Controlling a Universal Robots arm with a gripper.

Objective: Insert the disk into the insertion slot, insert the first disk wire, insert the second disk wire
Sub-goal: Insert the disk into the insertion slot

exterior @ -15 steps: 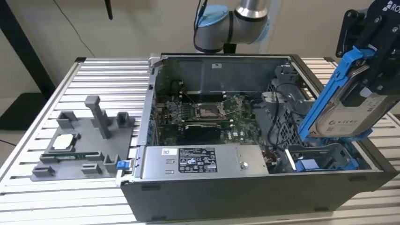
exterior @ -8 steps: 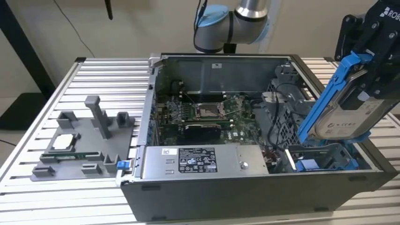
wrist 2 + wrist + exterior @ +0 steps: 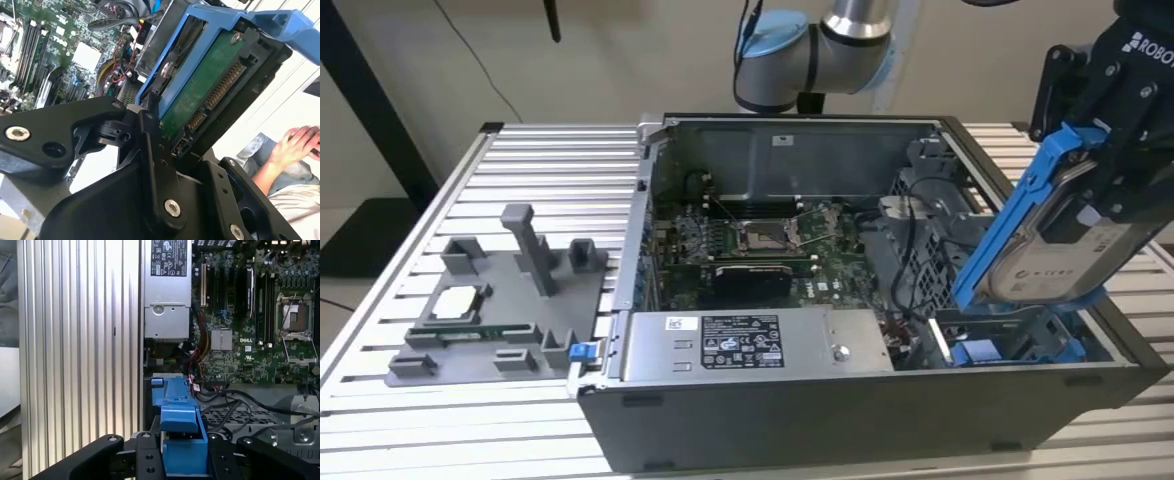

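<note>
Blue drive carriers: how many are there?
2. One frames the disk, held tilted by the gripper above the computer case at the exterior view's right; the other blue-fronted carrier sits low inside the case beneath it. Others may be hidden.

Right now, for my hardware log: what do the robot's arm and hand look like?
The arm is a silver-grey tube with rounded grey joints and light-blue caps. The hand is matt black, built of angular linked plates with silver screw heads, and carries white lettering on its body.
</note>
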